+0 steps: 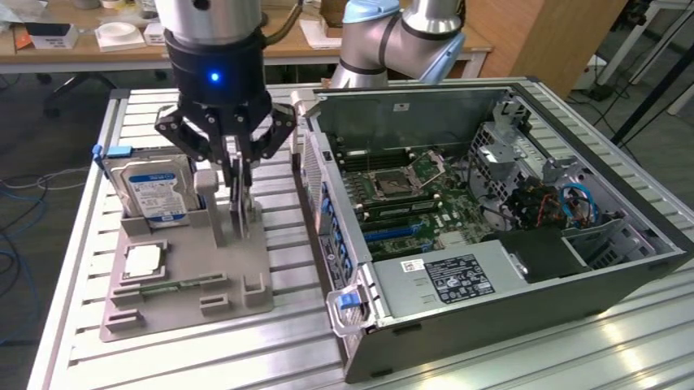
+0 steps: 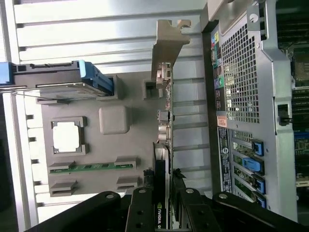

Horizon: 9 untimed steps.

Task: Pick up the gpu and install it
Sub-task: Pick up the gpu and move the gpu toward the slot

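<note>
The gpu [image 1: 240, 213] hangs on edge above the grey holder tray [image 1: 217, 272], at the exterior view's left of the open computer case [image 1: 521, 268]. My gripper [image 1: 236, 175] reaches straight down over it, with its fingers closed against both faces of the card's upper edge. In the wrist view the gpu [image 2: 164, 111] appears edge-on, its silver end bracket far from the fingers. My gripper [image 2: 162, 212] pinches the black end, one finger on each side. The card's lower edge is clear of the holder tray [image 2: 130, 154].
A hard drive [image 1: 158, 191] with a blue-white label stands in the holder tray, beside a processor chip [image 1: 143, 262] and a green memory stick [image 1: 179, 284]. The case lies open with its motherboard [image 1: 418, 195] facing up. Its perforated rear panel [image 2: 241, 96] is close beside the card.
</note>
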Tool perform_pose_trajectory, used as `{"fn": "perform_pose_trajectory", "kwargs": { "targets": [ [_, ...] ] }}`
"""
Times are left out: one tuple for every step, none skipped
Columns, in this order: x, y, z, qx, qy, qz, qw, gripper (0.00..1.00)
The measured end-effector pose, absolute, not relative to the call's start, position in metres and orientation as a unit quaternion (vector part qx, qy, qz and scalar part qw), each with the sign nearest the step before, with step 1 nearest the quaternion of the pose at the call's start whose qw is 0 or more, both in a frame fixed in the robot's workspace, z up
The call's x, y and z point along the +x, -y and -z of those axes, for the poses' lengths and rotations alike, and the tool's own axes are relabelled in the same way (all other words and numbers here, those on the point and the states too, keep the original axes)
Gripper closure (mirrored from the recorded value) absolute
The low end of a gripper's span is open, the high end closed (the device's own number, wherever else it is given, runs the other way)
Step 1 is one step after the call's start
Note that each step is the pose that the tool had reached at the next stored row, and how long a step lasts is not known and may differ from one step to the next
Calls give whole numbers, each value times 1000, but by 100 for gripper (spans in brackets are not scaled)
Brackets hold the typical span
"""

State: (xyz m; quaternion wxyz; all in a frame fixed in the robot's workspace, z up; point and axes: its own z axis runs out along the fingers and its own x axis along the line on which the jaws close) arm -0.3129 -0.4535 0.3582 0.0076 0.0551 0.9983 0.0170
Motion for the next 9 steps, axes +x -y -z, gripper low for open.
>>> {"fn": "perform_pose_trajectory", "kwargs": {
  "targets": [
    [-313,454,-363,55,-998,-17,8,74],
    [-313,454,-367,55,-998,-17,8,74],
    [-313,454,-372,55,-998,-17,8,74],
    [-313,454,-376,55,-998,-17,8,74],
    [-313,454,-381,55,-998,-17,8,74],
    [-313,453,-385,55,-998,-17,8,74],
    [-313,454,-389,55,-998,-17,9,74],
    [-313,453,-394,55,-998,-17,9,74],
    [-313,453,-398,55,-998,-17,9,74]
  ]
}}
